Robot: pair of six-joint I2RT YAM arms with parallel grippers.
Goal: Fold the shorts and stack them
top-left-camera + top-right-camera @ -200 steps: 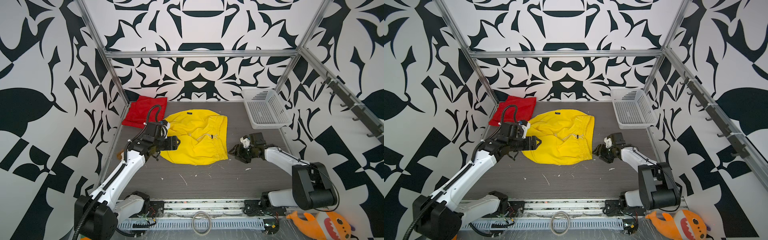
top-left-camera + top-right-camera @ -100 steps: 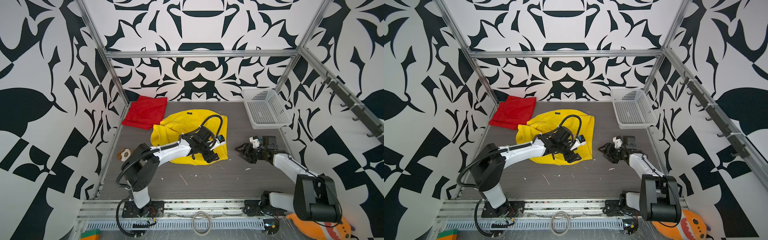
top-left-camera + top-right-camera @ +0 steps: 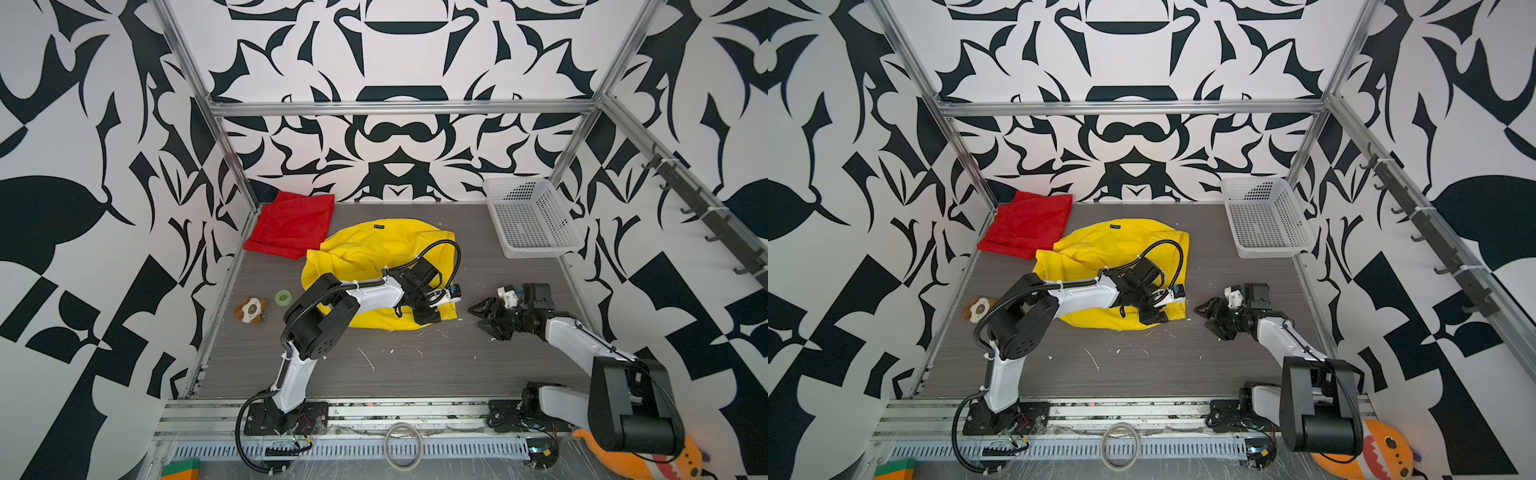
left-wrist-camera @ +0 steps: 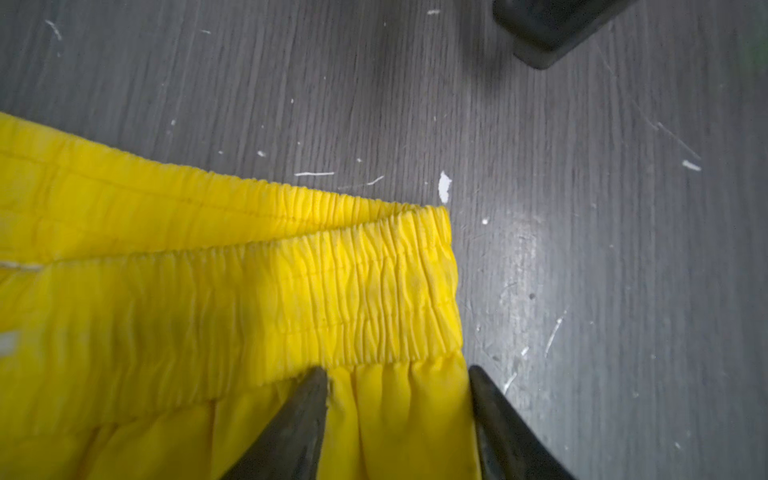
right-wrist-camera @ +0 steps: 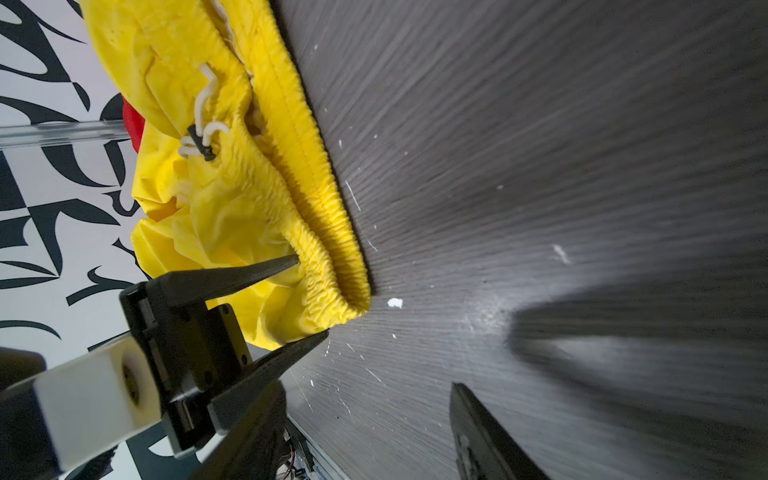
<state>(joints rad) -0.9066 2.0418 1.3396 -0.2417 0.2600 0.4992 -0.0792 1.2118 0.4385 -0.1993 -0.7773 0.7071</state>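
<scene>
In a top view: dark woodgrain table [image 3: 415, 365], white flecks [image 3: 368, 359], b/w patterned walls [image 3: 395, 137]. Yellow shorts [image 3: 374, 253] mid-table, red shorts [image 3: 291, 224] far-left corner. Right gripper [image 3: 484, 322] spread, empty, nearby.
L wrist: left gripper [image 4: 399, 374] jaws apart astride yellow waistband corner.
R wrist: same, cloth betw. fingers [image 5: 232, 276].

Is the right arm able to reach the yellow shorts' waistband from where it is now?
Probably yes: only bare table separates the open right gripper from the waistband, though the left gripper straddles its near corner.
</scene>
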